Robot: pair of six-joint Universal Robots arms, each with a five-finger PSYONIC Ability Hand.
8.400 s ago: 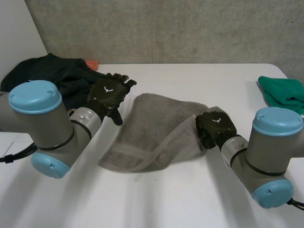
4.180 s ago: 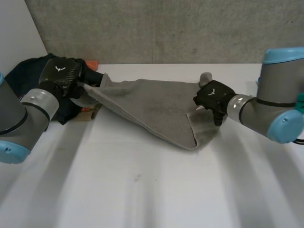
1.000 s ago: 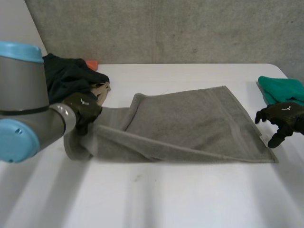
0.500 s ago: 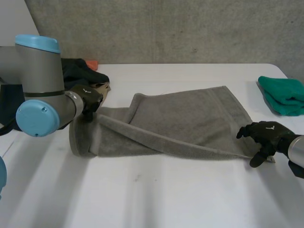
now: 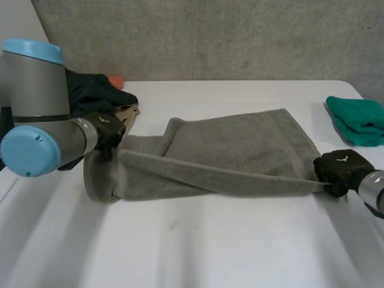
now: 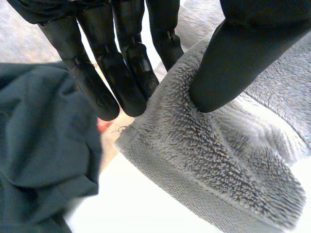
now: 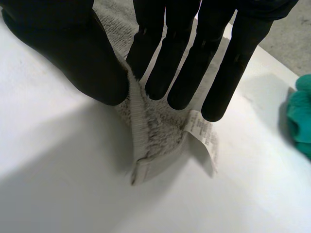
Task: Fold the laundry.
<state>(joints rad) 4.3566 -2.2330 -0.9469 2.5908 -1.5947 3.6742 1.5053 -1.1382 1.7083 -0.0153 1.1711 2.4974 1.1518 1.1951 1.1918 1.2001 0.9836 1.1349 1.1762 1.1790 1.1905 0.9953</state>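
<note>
table (image 5: 198, 252): white, front half bare
middle: grey towel (image 5: 240, 150), laid out left to right, bunched at its left end
far left: dark clothes (image 5: 96, 93) in a heap, orange item (image 5: 116, 81) just behind
right edge: green cloth (image 5: 357, 120), folded, well apart from the towel

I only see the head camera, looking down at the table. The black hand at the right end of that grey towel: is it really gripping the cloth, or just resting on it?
Observer: Gripping. Its wrist camera shows the right hand pinching a corner of the grey towel between thumb and fingers.
Visitor: Is anything on that corner?
Observer: Yes, a white label with print on it hangs off the corner, at the fingertips.
Visitor: And the other hand?
Observer: The left hand has its thumb on the towel's hemmed edge and its fingers behind it, with a dark garment right beside them.
</note>
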